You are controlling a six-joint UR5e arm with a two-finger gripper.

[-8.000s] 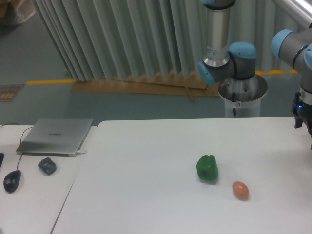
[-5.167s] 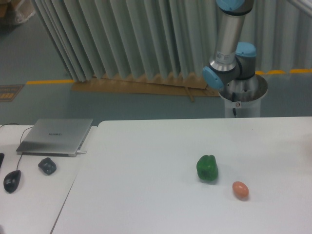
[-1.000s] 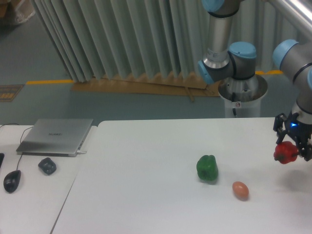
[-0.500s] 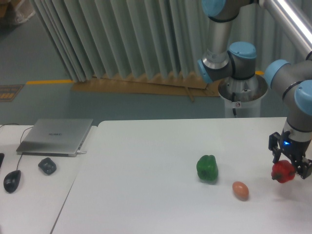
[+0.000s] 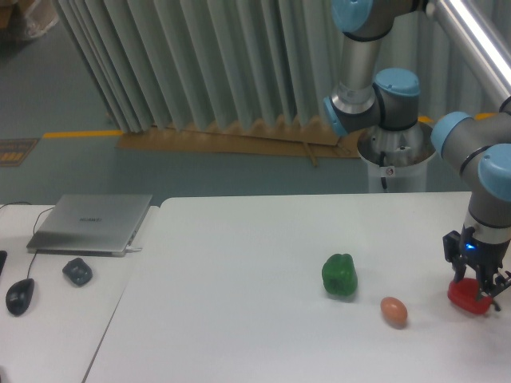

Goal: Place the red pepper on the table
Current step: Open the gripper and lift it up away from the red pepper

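Note:
The red pepper (image 5: 469,298) is at the right side of the large white table (image 5: 239,303), low against the tabletop. My gripper (image 5: 477,289) comes down on it from above, with its fingers shut around the pepper's top. Whether the pepper rests on the surface or hangs just above it I cannot tell. The arm reaches in from the right edge of the view.
A green bell pepper (image 5: 339,276) sits mid-table, and a small orange-brown egg-shaped thing (image 5: 394,311) lies to its right, left of the red pepper. A smaller desk at left holds a laptop (image 5: 90,222), a dark object (image 5: 77,272) and a mouse (image 5: 19,296). The robot base (image 5: 397,152) stands behind the table.
The gripper came back into view from the right holding the red pepper, then moved down with it towards the tabletop.

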